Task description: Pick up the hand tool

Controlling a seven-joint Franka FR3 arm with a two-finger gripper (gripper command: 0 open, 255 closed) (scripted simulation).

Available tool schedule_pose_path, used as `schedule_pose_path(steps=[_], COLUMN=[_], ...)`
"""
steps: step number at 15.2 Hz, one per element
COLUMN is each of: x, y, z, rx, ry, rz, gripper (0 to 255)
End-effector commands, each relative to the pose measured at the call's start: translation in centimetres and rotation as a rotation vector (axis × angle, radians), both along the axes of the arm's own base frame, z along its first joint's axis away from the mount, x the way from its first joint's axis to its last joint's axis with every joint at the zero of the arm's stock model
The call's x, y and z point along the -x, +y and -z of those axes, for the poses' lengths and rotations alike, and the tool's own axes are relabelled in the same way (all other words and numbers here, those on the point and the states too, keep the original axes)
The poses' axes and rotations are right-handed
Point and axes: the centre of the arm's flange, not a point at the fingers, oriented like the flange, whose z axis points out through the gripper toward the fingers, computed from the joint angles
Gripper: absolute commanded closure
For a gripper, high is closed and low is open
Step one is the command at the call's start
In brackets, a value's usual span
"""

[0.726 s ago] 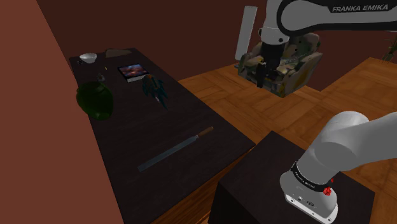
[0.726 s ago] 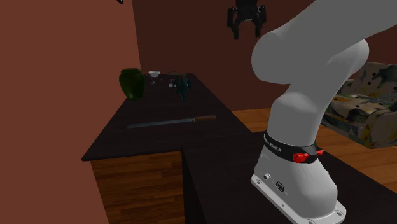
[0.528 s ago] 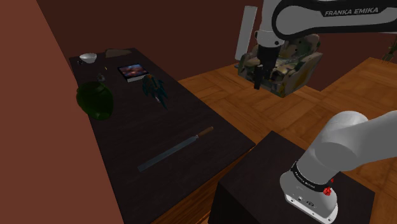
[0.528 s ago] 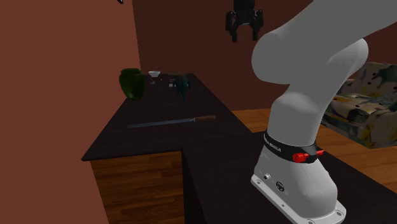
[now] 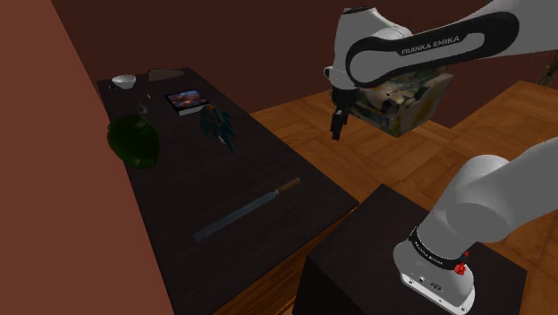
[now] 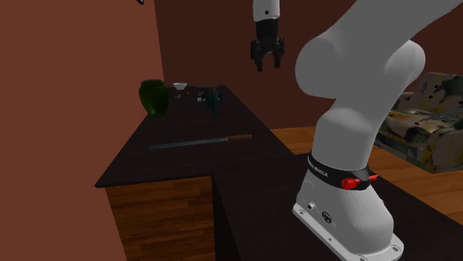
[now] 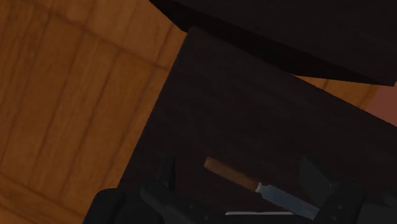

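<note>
Approach stage, nothing grasped yet
Gripper (image 6: 266, 67) hangs open and empty high above the table (image 5: 268, 161); hand tool (image 5: 246, 211) lies untouched, descent and grasp left to do

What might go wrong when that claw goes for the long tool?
The hand tool lies thin and flat on the dark table, so the open gripper might strike the tabletop or slip off it. Gripped at its brown handle, the long blade could droop. The handle lies near the table's edge; a nudge might push it off.
</note>
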Motion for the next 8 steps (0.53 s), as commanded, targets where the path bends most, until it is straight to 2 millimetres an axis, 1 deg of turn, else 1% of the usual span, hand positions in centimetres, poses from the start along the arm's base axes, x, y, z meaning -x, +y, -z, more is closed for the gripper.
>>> schedule_pose_path(steps=[1,8], x=[-1.7,-6.5], y=[0.6,4.4], z=[1.9,8.3], rx=[-0.004,-0.015], ry=[-0.003,-0.007], rz=[-0.071,-0.312], gripper=[0,0])
